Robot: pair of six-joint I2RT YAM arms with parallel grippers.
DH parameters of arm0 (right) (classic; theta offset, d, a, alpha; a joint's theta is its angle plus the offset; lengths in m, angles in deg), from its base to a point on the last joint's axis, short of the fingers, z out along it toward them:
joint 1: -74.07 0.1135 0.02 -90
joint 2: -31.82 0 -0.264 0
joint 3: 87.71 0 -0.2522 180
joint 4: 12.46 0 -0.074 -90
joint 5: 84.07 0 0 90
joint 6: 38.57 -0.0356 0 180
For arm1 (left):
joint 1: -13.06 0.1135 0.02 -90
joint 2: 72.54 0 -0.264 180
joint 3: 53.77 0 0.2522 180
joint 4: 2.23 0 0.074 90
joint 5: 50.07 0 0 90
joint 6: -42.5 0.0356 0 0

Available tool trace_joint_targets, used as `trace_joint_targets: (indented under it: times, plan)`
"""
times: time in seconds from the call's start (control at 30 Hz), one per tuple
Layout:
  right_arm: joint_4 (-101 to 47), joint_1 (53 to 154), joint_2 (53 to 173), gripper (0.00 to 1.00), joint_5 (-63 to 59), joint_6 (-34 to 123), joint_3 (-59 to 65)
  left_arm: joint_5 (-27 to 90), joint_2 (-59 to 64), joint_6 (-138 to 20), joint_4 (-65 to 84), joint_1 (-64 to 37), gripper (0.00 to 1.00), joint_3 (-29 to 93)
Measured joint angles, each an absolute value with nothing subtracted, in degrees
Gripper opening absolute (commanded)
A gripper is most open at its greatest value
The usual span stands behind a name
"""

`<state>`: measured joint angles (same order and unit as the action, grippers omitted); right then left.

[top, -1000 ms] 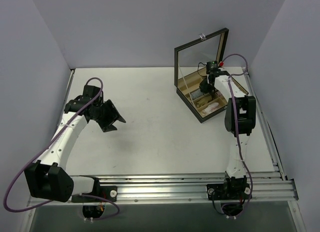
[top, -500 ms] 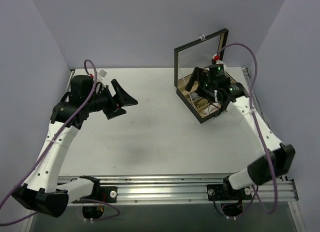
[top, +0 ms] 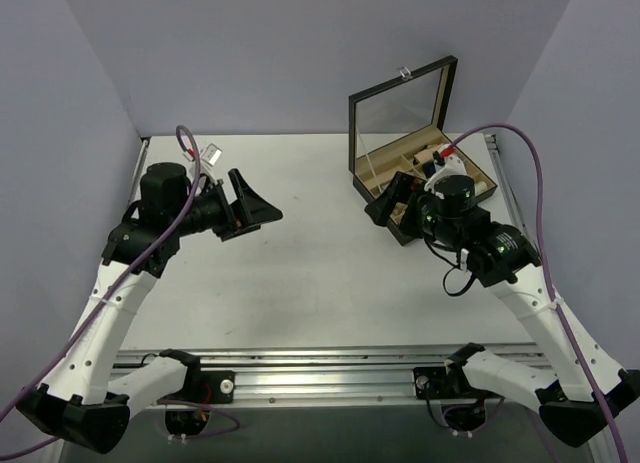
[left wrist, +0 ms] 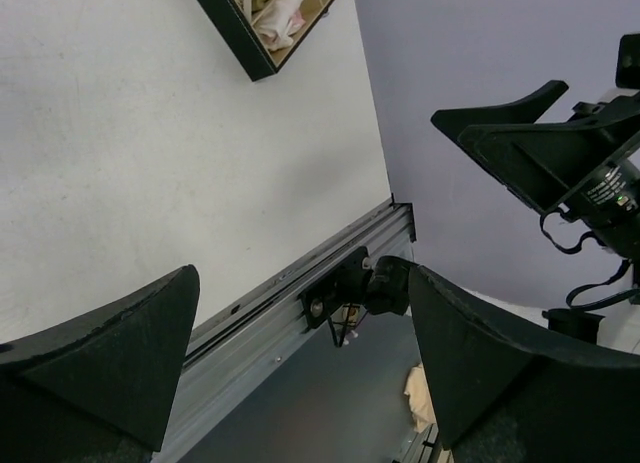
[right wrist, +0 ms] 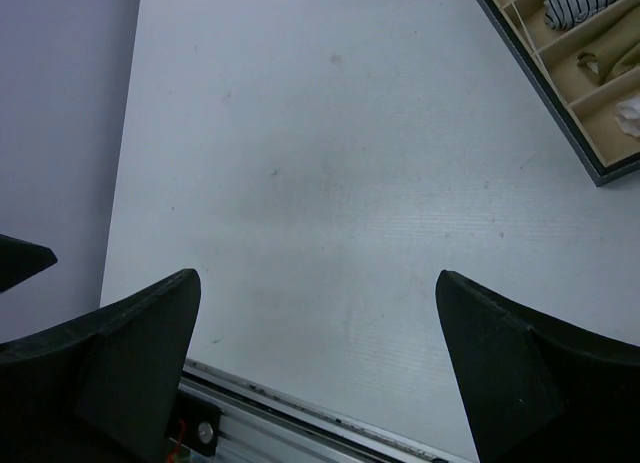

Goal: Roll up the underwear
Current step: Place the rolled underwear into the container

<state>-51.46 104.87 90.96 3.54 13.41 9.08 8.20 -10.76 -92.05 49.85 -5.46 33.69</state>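
Observation:
The underwear (right wrist: 590, 1), a striped roll, lies in a compartment of the open black box (right wrist: 540, 93) at the top right of the right wrist view. It is free of both grippers. My right gripper (top: 385, 201) (right wrist: 317, 283) hovers just left of the box (top: 352, 168), open and empty, over bare table. Raised over the left half of the table, my left gripper (top: 258, 218) (left wrist: 300, 283) points right and is also open and empty. In the left wrist view the box corner (left wrist: 230, 28) shows at the top and the right gripper (left wrist: 540, 143) at the right.
The box's clear lid (top: 400, 113) stands upright at the back right. Other rolled garments fill neighbouring compartments (right wrist: 600, 58). An aluminium rail (top: 350, 368) runs along the near edge. Purple walls close in the left, back and right sides.
The right gripper has let go inside the box, opened and drawn back to the left of it. The left arm has risen and swung toward the centre, opening wider.

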Motion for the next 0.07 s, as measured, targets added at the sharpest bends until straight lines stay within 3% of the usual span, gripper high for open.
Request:
trace_joint_targets:
  times: [0.07]
  plan:
    - [-51.3, 104.9, 90.3, 1.0, 3.5, 13.8, 9.9, 8.3, -12.5, -92.4, 48.0, -5.6, 0.94, 30.7]
